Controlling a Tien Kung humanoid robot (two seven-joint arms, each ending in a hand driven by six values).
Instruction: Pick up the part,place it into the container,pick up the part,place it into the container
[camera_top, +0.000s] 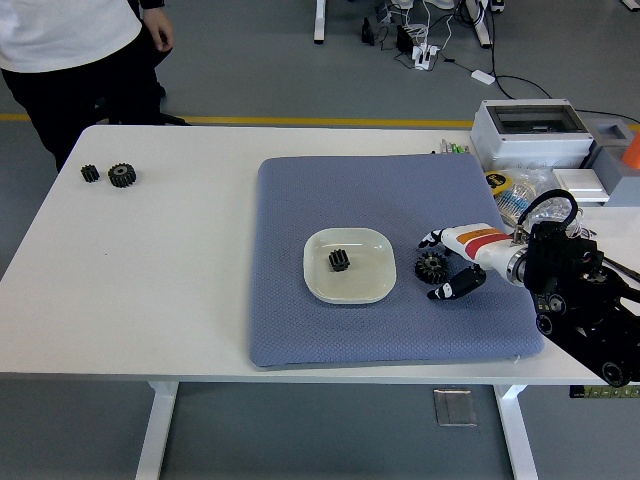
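Note:
A black gear (432, 265) lies on the blue mat (390, 200) just right of the white dish (350, 287). A smaller black gear (339, 260) lies inside the dish. My right hand (440, 266) reaches in from the right and brackets the gear on the mat, with fingers (432, 239) behind it and the thumb (447, 290) in front. The hand is spread and not closed on the gear. The left arm is out of view.
Two more black gears (112, 175) lie at the table's far left. A person (70, 60) stands at the far left corner. A grey box (530, 132) and clutter sit at the right edge.

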